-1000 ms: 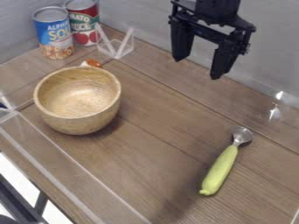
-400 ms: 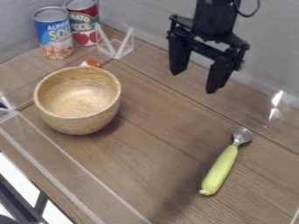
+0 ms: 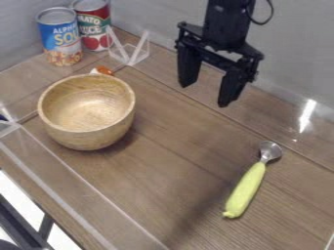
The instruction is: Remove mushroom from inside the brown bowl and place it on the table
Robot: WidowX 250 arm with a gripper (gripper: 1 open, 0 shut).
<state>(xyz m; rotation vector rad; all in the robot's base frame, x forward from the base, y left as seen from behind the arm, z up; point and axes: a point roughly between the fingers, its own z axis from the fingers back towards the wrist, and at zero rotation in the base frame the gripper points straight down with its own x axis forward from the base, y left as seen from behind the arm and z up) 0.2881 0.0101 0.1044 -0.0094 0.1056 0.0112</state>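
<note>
Nearest the camera, a clear plastic edging strip [image 3: 92, 220] runs along the front of the flat brown wood-grain plank bench [image 3: 156, 166], and its lower left end is cut off by the frame. Just behind it on the right lies a spoon with a yellow handle and a small metal bowl [image 3: 252, 183]; its long axis runs from the near yellow end up and slightly right to the metal end.

Further back on the left stands the round, deep, light tan wooden bowl [image 3: 86, 111], upright on the bench. The part of its inside that shows is bare grain; the near wall hides the lowest part of the hollow.

Behind the bowl, just off its far rim, a small orange-brown and pale lump [image 3: 100, 70] rests on the bench near a clear plastic upright. This looks like the mushroom, but it is too small and blurred to tell its shape, which way it points or its long axis.

Above the bench's middle hangs the black robot gripper [image 3: 209, 82], well apart from the bowl. Its jaws are spread, pointing down, with nothing between them; the arm above is cut off by the top edge.

In the far left corner stand two labelled soup cans [image 3: 74, 34], touching or nearly so.
</note>
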